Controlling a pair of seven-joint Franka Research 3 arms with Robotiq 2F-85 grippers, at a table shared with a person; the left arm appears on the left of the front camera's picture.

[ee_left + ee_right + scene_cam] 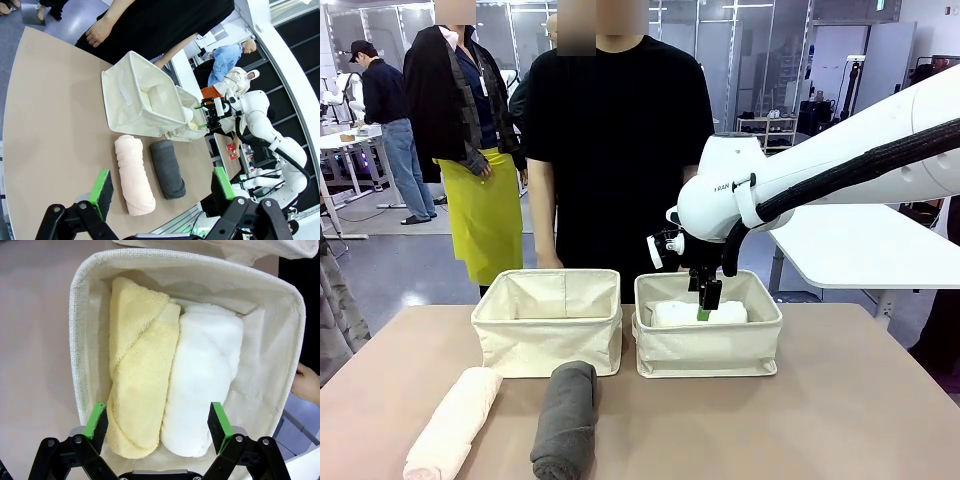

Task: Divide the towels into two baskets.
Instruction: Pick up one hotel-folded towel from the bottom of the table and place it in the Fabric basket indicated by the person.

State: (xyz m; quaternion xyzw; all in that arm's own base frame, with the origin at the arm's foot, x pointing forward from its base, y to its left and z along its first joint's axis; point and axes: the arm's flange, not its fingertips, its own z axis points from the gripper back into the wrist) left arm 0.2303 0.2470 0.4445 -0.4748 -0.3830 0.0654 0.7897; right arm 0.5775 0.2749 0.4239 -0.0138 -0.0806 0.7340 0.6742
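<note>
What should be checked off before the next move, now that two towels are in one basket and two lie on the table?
1. Right gripper empty: ok, its jaws are spread above the right basket and hold nothing.
2. First pair placed: ok, the yellow towel and the white towel lie side by side inside that basket.
3. Left basket ready: ok, no towel in it.
4. Remaining towels reachable: ok, the pink towel and the grey towel lie on the table in front of the left basket.
5. Left gripper ready: ok, open off to the side of those two.
6. Person out of the way: cannot tell, a hand is close to the right basket.
</note>
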